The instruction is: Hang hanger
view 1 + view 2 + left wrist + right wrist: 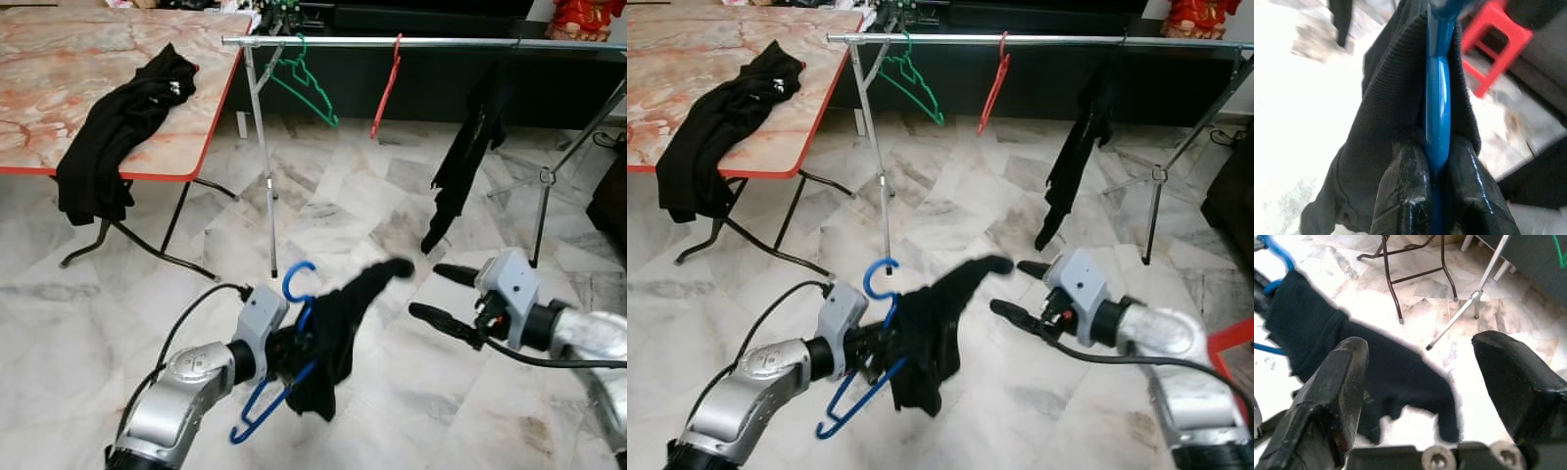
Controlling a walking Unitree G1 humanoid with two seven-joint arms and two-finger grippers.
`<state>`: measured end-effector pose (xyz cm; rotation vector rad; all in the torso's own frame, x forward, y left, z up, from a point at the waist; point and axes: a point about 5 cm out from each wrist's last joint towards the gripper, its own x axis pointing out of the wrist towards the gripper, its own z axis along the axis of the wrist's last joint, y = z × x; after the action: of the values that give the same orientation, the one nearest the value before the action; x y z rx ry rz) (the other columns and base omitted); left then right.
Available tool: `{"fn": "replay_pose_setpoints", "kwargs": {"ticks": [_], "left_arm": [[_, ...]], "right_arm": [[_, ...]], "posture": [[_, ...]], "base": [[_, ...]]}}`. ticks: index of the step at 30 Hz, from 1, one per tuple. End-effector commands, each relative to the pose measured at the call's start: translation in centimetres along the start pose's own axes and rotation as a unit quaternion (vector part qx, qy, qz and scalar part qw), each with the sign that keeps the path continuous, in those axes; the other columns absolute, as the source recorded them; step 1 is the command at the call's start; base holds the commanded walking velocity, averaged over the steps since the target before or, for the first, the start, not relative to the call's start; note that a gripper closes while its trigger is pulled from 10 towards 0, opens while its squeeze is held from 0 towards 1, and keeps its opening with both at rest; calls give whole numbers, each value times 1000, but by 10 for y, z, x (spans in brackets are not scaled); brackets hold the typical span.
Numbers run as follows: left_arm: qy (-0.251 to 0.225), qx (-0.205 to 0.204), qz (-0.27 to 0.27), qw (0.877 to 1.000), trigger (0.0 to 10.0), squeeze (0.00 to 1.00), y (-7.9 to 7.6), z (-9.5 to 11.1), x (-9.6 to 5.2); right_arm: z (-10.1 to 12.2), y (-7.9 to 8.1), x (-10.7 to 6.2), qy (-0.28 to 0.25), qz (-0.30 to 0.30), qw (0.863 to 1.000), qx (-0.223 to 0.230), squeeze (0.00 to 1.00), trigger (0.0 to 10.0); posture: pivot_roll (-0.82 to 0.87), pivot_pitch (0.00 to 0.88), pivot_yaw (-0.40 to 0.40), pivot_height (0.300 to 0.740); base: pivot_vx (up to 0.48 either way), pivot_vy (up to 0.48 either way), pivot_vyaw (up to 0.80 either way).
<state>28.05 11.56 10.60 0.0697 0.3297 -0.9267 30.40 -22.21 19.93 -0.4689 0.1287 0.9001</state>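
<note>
Head view: the left tool [294,351] holds the blue plastic hanger [277,377] draped with a black knit garment [338,338] low and near, far short of the silver metal rail [392,42]. Left wrist: fingers [1400,193] clamped on it. Right wrist: right tool [1415,382] spread apart, ready to steady the cloth.

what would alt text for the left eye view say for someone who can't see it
The left gripper holds a blue hanger with a black garment draped on it, low above a marble floor. The right gripper is open beside it. Behind stands a metal clothes rail with a green hanger, a red hanger and dark clothing.
</note>
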Motion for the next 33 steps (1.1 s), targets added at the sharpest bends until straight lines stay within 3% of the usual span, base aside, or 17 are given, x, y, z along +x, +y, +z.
{"fn": "replay_pose_setpoints", "kwargs": {"ticks": [1,5,8,9,10,11,14,19,20,21,26,33], "left_arm": [[-6,21,-50,998,10000,0,-12,4,2],[-10,16,-72,997,10000,0,-16,5,3],[-4,24,-121,992,10000,0,-26,7,5],[-1,28,-129,991,10000,0,-28,7,6],[3,31,-138,990,10000,0,-30,7,6],[12,40,-152,987,10000,0,-33,6,6],[26,55,-177,982,10000,0,-38,7,7],[39,81,-211,973,10000,0,-46,13,9],[46,93,-223,969,10000,0,-48,14,9],[50,98,-227,968,10000,0,-49,14,9],[58,104,-232,965,10000,0,-49,12,10],[66,118,-244,960,10000,0,-50,16,10]], "right_arm": [[6,-3,0,5,34,999,-21,0,10000],[10,0,4,9,84,996,-34,0,10000],[10,9,14,15,178,983,-34,24,10000],[9,12,16,19,196,980,-31,608,10000],[7,14,18,24,214,976,-30,1000,10000],[1,19,22,39,246,968,-23,1000,10000],[-13,25,33,71,263,961,-40,1000,10000],[-21,35,47,50,272,961,-21,1000,10000],[-22,37,49,49,285,957,-26,651,10000],[-22,38,49,48,292,955,-26,0,10000],[-23,40,47,50,322,945,-19,0,10000],[-37,47,49,90,357,929,-44,0,10000]], "posture": [[15,128,-60,740],[10,122,-59,740],[11,114,-63,740],[13,108,-66,740],[13,108,-66,740],[14,105,-67,740],[27,109,-76,740],[64,125,-87,740],[53,130,-86,740],[53,130,-86,740],[45,137,-92,740],[51,142,-86,740]], "base": [[0,0,0],[0,0,0],[0,0,0],[0,0,0],[0,0,0],[0,0,0],[0,0,0],[0,0,0],[0,0,0],[0,0,0],[0,0,0],[0,0,0]]}}
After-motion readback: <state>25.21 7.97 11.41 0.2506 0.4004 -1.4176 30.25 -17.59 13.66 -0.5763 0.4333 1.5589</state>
